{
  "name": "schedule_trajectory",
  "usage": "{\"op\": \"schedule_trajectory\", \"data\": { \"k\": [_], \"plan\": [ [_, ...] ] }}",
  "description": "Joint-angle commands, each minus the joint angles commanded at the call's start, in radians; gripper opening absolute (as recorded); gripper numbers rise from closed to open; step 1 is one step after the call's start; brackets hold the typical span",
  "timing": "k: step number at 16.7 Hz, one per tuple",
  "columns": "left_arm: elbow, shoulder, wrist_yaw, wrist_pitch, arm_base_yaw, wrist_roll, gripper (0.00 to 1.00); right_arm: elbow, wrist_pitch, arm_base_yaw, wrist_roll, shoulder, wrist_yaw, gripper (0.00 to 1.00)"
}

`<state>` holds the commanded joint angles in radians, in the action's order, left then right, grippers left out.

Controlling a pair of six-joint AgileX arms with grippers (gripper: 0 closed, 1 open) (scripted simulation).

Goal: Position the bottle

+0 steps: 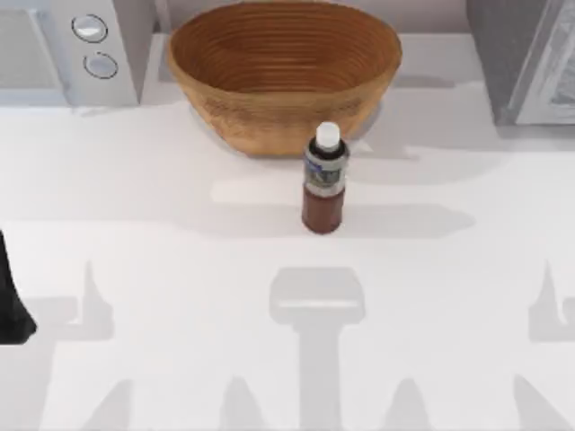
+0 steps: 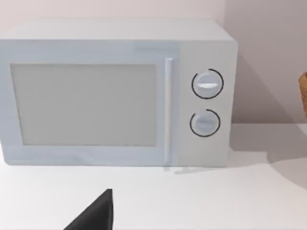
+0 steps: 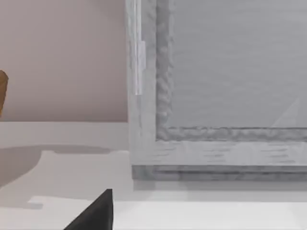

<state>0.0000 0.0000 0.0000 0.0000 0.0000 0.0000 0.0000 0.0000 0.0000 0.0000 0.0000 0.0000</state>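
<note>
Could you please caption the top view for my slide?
Bottle stands upright on the white table before a wicker bowl, microwave far left.

Bottle (image 1: 322,184): reddish-brown body, grey label band, white cap; bowl (image 1: 284,72): ribbed tan wicker; counter (image 1: 180,269): white.
</note>
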Motion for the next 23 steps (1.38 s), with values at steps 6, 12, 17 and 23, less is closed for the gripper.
{"op": "schedule_trajectory", "data": {
  "k": [6, 12, 17, 23],
  "plan": [
    [0.0, 0.0, 0.0, 0.0, 0.0, 0.0, 1.0, 0.022, 0.077, 0.023, 0.0, 0.094, -0.017, 1.0],
    [0.0, 0.0, 0.0, 0.0, 0.0, 0.0, 1.0, 0.106, 0.387, 0.103, 0.001, 0.49, -0.071, 1.0],
    [0.0, 0.0, 0.0, 0.0, 0.0, 0.0, 1.0, 0.199, 0.734, 0.188, 0.003, 0.936, -0.128, 1.0],
    [0.0, 0.0, 0.0, 0.0, 0.0, 0.0, 1.0, 0.314, 1.162, 0.293, 0.007, 1.483, -0.198, 1.0]
  ]
}}
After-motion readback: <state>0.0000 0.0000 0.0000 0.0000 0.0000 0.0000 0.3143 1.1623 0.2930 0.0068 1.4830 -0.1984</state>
